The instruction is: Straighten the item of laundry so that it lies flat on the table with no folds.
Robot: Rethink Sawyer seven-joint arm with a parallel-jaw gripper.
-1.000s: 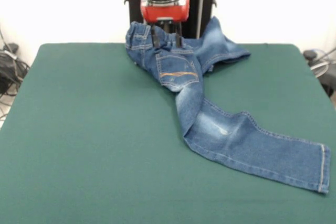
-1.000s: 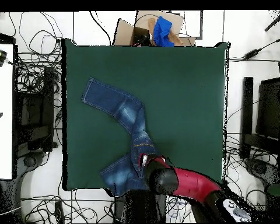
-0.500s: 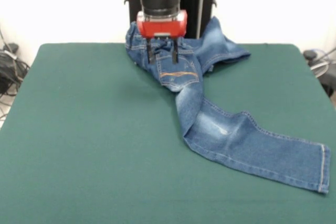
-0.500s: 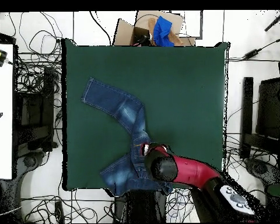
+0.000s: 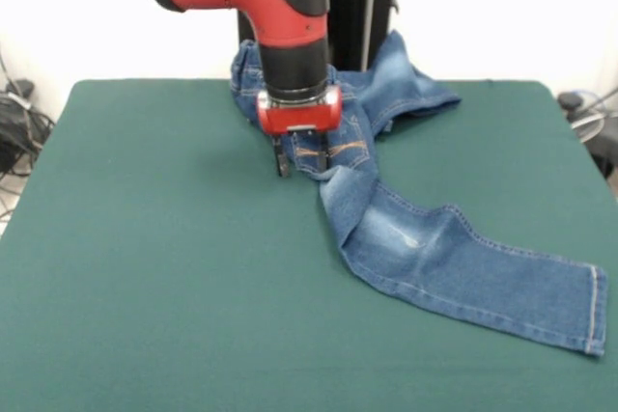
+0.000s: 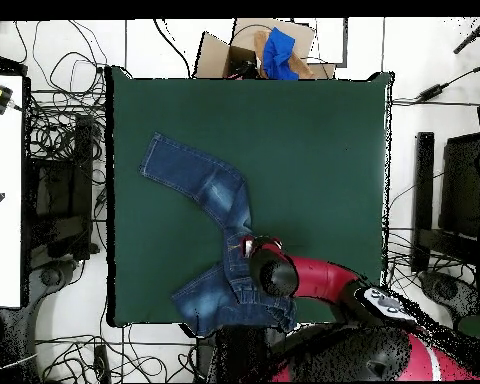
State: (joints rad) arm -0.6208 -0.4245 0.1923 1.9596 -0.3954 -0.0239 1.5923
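Your gripper (image 5: 302,163) pinches the jeans (image 5: 415,248) at the pocket (waist bunched behind the jaws); flattening barely begun.

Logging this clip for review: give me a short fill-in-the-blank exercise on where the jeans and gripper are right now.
1. The jeans lie on a table covered in dark ____ cloth.
2. The gripper is down at the jeans' back ____, the part with orange stitching.
3. In the front view, one leg runs out flat toward the picture's lower ____.
4. The other leg lies bunched at the table's ____ edge.

Missing words: green; pocket; right; far
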